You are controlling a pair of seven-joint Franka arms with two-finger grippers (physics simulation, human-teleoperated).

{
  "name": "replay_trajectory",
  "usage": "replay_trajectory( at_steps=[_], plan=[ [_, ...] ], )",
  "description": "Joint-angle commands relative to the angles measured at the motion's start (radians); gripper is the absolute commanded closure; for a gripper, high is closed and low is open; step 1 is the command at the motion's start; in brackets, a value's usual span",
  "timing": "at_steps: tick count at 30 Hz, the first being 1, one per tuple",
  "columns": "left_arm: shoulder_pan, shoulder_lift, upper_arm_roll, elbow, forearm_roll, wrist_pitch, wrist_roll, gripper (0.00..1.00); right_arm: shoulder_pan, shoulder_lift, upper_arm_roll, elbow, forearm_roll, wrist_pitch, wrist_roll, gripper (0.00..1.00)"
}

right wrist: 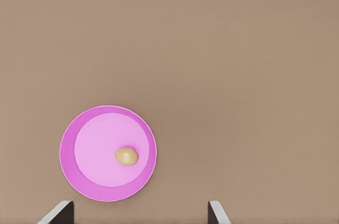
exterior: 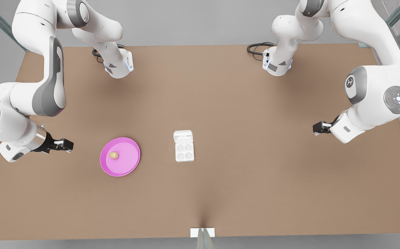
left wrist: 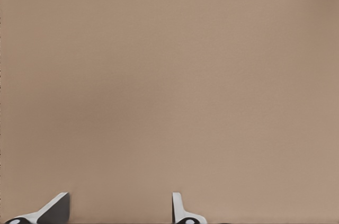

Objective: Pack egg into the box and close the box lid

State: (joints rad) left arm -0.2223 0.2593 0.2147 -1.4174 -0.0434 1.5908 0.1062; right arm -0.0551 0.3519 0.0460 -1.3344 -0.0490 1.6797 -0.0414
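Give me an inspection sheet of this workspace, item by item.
Surface: brown table, bare apart from the items below.
Job's things: egg lies on the pink plate; box sits apart from the plate, cups empty, box lid open flat.
Clutter: nothing seen.
Grippers: right gripper open, beside the plate at the front view's left; left gripper open over bare table, waiting.
Cables: black loops near each arm's mount.
Surroundings: grey floor; white tab at the table's near edge.
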Motion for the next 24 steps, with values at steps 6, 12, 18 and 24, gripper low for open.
replay_trajectory(
  at_steps=[6, 12, 18, 24],
  plan=[
    [0.000, 0.000, -0.001, 0.000, 0.013, -0.002, 0.000, 0.00, -0.025, -0.053, 0.002, -0.366, -0.025, 0.265, -0.497, 0.00],
    [0.000, 0.000, -0.009, 0.000, 0.013, -0.011, -0.010, 0.00, -0.028, -0.021, 0.003, -0.626, -0.092, 0.588, -1.034, 0.00],
    [0.000, 0.001, -0.015, 0.000, 0.013, -0.011, -0.011, 0.00, 0.037, 0.087, 0.037, -0.606, -0.066, 0.627, -0.966, 0.00],
    [-0.002, 0.001, -0.015, 0.002, 0.013, -0.020, -0.013, 0.00, 0.087, 0.134, 0.038, -0.597, -0.066, 0.650, -0.953, 0.00]
  ],
)
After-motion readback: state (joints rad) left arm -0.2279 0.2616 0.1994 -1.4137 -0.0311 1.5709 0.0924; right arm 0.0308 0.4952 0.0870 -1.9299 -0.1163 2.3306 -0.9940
